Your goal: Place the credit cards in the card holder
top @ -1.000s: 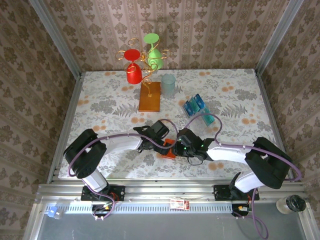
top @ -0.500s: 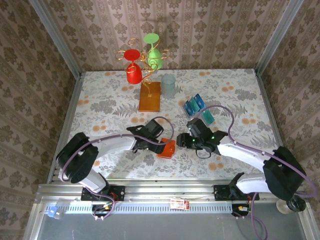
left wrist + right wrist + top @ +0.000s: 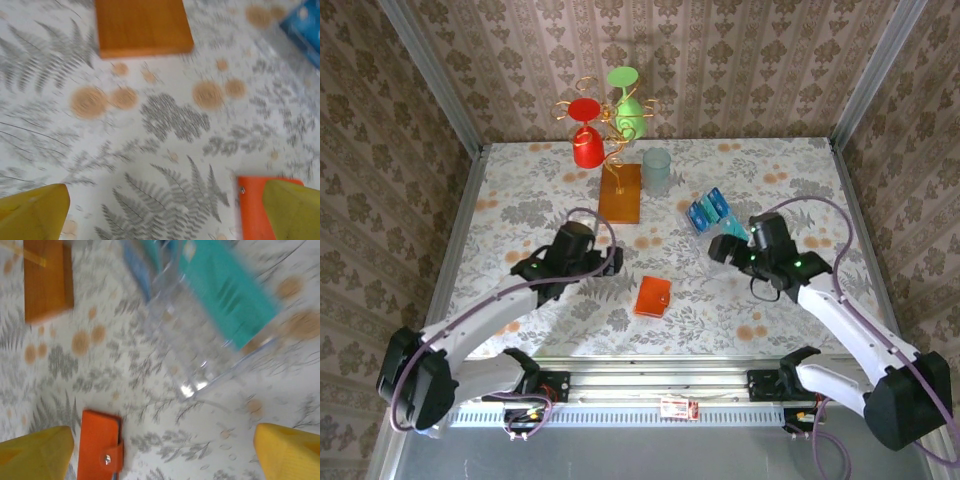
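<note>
The orange card holder (image 3: pixel 652 296) lies flat and closed on the table, its snap (image 3: pixel 106 458) fastened. Neither gripper touches it. My left gripper (image 3: pixel 611 262) hovers to its upper left, open, with nothing between its yellow fingers (image 3: pixel 31 210); the holder's corner (image 3: pixel 252 207) sits by the right finger. My right gripper (image 3: pixel 720 249) is open above the table to the holder's right, its fingers (image 3: pixel 35 452) far apart. Blue and teal credit cards (image 3: pixel 711 212) stand in a clear rack (image 3: pixel 200 350) just beyond it; a teal card (image 3: pixel 225 285) looks blurred.
A gold wire stand on an orange-brown wooden base (image 3: pixel 620 192) holds a red glass (image 3: pixel 586 145) and a green glass (image 3: pixel 628 118) at the back. A pale tumbler (image 3: pixel 657 170) stands next to it. Patterned walls enclose the floral tablecloth (image 3: pixel 520 200).
Both arms have drawn back from the card holder, the left to the left, the right toward the card rack. The holder is let go and lies closed.
</note>
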Controlling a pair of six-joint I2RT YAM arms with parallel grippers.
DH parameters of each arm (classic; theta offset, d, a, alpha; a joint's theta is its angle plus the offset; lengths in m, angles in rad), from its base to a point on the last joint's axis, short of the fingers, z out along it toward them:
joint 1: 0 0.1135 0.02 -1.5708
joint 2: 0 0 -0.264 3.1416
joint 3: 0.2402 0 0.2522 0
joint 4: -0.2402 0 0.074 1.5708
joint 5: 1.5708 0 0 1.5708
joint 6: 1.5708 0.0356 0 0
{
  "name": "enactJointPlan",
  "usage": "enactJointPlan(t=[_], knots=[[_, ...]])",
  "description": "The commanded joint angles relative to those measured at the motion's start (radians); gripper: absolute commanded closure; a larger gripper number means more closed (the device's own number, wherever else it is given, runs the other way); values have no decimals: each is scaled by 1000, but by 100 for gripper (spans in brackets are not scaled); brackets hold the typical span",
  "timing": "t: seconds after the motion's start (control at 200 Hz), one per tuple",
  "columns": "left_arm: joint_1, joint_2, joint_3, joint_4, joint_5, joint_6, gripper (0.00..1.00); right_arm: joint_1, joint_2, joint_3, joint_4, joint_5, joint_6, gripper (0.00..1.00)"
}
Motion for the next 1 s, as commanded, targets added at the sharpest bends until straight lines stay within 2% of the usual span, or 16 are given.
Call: enactJointPlan(t=[0.0,0.08,0.185,0.24,0.32,0.44,0.68,0.79,0.995], knots=[[72,-57,45,-23,-41,62,0,-85,-8,92,-88,74,-49,0],[130,-83,74,-21,-69,119,0,-150,24,147,-79,108,-61,0],[186,-106,73,64,-99,220,0,-216,113,220,-61,145,-62,0],[255,-108,72,106,-103,247,0,-241,165,248,-49,180,-55,0],[325,-93,78,141,-87,263,0,-269,231,250,49,247,-41,0],[405,-35,90,170,-86,298,0,-275,306,215,191,387,-55,0],[506,47,36,266,-100,328,0,-277,435,182,302,616,-210,0],[537,45,-12,306,-100,343,0,-277,452,115,396,643,-293,0],[557,43,-113,407,-139,413,0,-277,426,-23,592,531,-379,0]])
